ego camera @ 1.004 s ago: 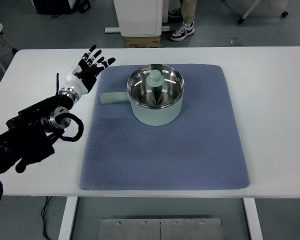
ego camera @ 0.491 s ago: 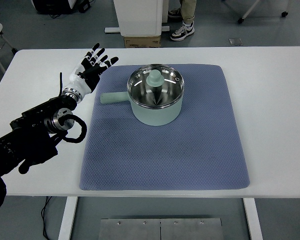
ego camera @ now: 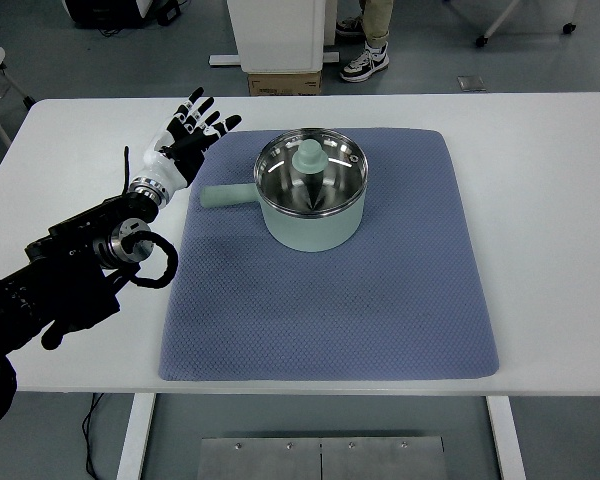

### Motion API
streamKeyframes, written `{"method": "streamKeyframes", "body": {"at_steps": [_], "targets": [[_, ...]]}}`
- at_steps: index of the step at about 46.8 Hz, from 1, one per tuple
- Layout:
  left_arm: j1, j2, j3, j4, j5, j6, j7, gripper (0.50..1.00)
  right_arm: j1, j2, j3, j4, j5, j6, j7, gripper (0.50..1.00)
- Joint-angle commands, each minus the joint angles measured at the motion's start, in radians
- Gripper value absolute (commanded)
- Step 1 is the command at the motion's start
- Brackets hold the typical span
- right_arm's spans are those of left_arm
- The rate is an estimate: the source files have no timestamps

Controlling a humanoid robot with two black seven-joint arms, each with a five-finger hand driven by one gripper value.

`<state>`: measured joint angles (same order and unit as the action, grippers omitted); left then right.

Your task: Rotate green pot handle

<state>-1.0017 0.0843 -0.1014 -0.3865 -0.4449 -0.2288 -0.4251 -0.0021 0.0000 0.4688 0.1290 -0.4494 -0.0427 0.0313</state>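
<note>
A pale green pot [ego camera: 312,215] with a glass lid and green knob [ego camera: 309,154] stands on the blue mat [ego camera: 330,300]. Its handle [ego camera: 227,196] sticks out to the left. My left hand [ego camera: 188,135] hovers above and left of the handle, at the mat's far left corner, fingers spread and holding nothing. It is apart from the handle. The right arm does not show.
The white table [ego camera: 550,200] lies around the mat. Beyond its far edge stand a white cabinet [ego camera: 280,30] and a cardboard box [ego camera: 284,82]. A person's legs and shoes [ego camera: 365,62] show at the top.
My left hand has drifted right and slightly farther away, closer to the pot's handle. The pot has not moved.
</note>
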Motion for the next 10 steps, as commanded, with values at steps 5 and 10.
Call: {"method": "streamKeyframes", "body": {"at_steps": [5,10], "targets": [[0.003,0.002,0.0,0.0,0.002,-0.001,0.0,1.0,-0.004,0.0,0.004,0.0,0.003,0.0,0.001,1.0],[0.006,0.002,0.0,0.0,0.002,-0.001,0.0,1.0,-0.004,0.0,0.005,0.0,0.003,0.0,0.001,1.0]]}}
